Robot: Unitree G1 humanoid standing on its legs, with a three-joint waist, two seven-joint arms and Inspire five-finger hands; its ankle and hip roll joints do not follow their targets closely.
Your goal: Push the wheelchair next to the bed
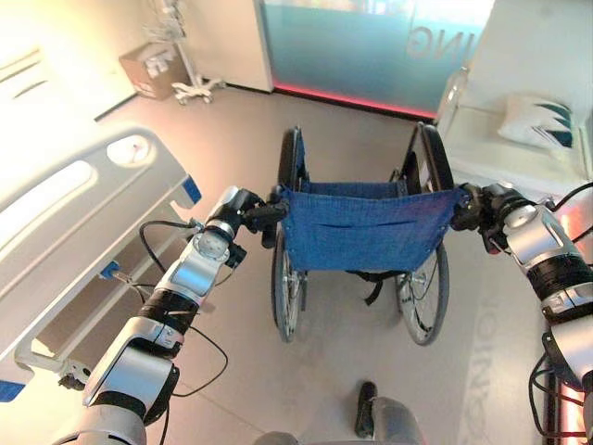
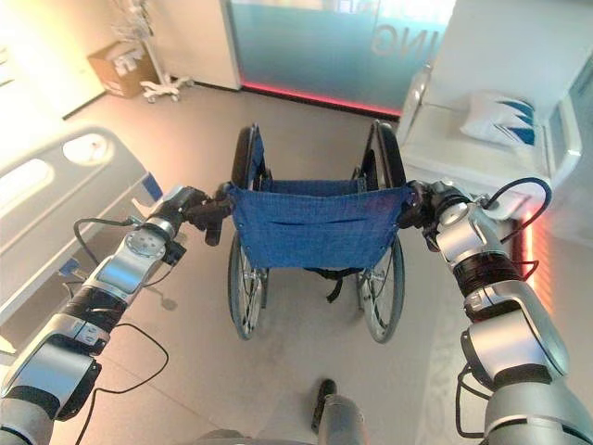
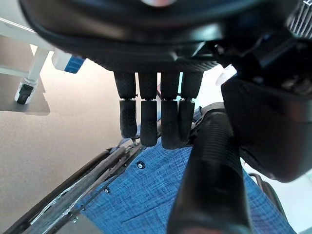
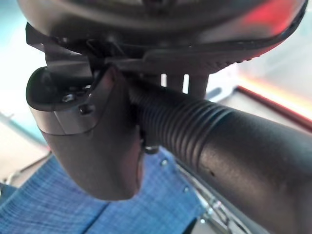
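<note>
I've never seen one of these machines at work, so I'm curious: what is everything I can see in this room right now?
wheelchair: one, blue fabric back, black frame and wheels, centre of the floor, facing away.
push handles: two, black, one at each upper corner of the back.
bed: one, white, along the left side.
armchair: one, white, at right.
pillow: one, white with teal pattern, on the armchair.
cardboard box: one, brown, far left by the wall.
wheeled stand: one, white, beside the box.
left hand: dark, curled on the left handle.
right hand: dark, not yet closed on the right handle.
</note>
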